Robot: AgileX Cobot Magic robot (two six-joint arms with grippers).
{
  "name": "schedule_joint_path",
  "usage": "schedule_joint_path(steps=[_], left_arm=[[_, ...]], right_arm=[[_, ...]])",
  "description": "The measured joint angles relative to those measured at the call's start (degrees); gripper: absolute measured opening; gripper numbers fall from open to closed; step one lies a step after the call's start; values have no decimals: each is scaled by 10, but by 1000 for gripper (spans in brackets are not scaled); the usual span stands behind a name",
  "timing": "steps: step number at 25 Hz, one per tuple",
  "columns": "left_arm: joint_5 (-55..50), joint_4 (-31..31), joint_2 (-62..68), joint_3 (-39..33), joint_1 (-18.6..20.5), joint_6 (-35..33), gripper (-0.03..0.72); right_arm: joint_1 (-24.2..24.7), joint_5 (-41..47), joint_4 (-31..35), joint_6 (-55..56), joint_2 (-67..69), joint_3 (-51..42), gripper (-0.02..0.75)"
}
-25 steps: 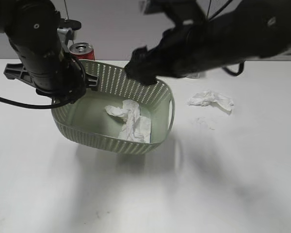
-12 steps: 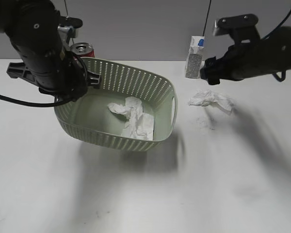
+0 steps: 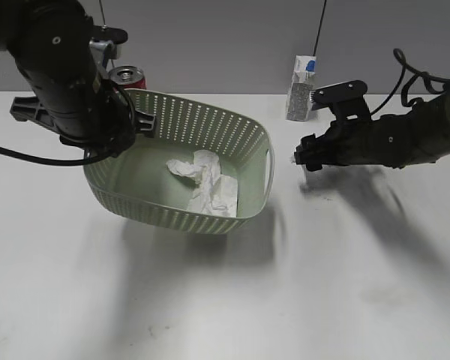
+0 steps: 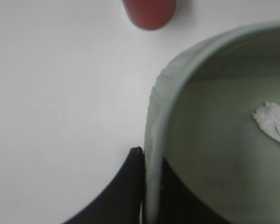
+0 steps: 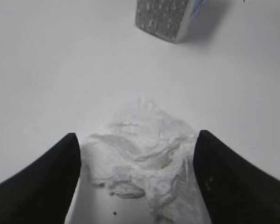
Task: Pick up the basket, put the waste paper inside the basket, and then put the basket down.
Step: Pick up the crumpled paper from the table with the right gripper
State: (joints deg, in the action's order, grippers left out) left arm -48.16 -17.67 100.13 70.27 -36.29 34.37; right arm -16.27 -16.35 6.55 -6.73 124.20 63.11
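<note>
On the table, my right pincer [image 5: 136, 154] had dropped, spread around the last waste paper [image 5: 142, 158]; left pincer [image 4: 147, 186] still pinched the raised basket [image 3: 210, 127] rim.

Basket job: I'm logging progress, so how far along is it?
Done: the left gripper holds the basket by its rim, tilted, with crumpled paper inside. In hand: the right gripper is open around the last loose paper on the table, near the carton. Left: grasp it, drop it in, set the basket down.
</note>
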Motion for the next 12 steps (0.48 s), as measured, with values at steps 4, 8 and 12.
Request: schedule_joint_path(steps=[4,8,12], left_arm=[[0,0,0,0,0,0,0],[0,0,0,0,0,0,0],[0,0,0,0,0,0,0]], right_arm=[[0,-3,0,0,8,0,469],[0,19,0,0,7,0,226],[0,103,0,0,-21,3,43]])
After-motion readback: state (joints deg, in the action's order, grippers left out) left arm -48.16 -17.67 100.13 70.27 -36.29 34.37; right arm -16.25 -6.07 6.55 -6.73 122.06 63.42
